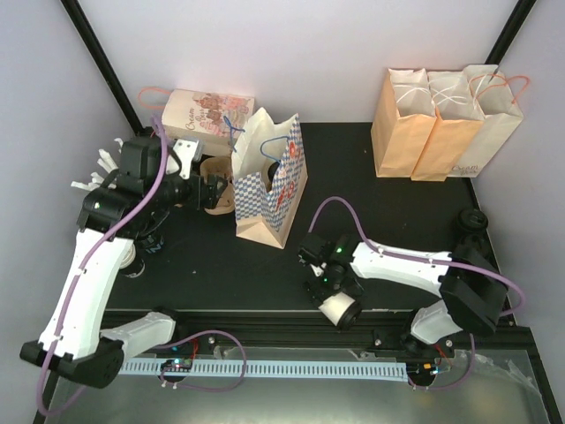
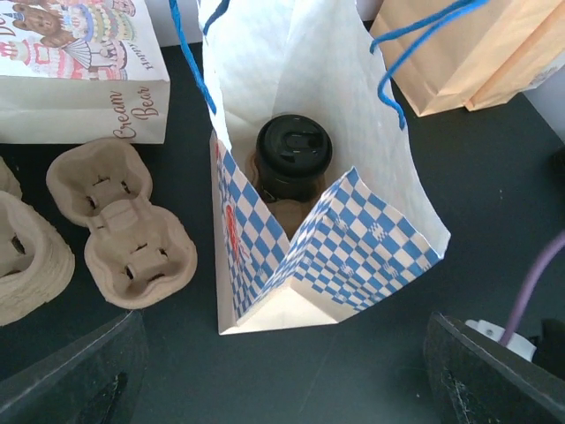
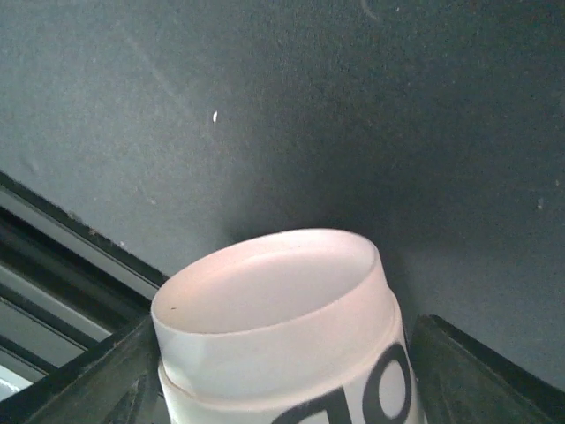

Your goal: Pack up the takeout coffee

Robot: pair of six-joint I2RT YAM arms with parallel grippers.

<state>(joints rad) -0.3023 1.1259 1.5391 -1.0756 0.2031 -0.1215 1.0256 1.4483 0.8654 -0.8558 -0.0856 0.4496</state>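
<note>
Left gripper hangs wide apart over the checkered bag, a lidded coffee cup sitting inside. Right gripper has another cup between its fingers, can't tell if it's actually clamped.

black table, paper bags, carriers

White arm links, black joints and wrist housings, purple cables looping along both arms.

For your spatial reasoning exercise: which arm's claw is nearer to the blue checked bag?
Left. The left claw sits just beside the blue checked bag, facing its open top. The right claw is farther off near the table's front edge, around a white cup.
</note>
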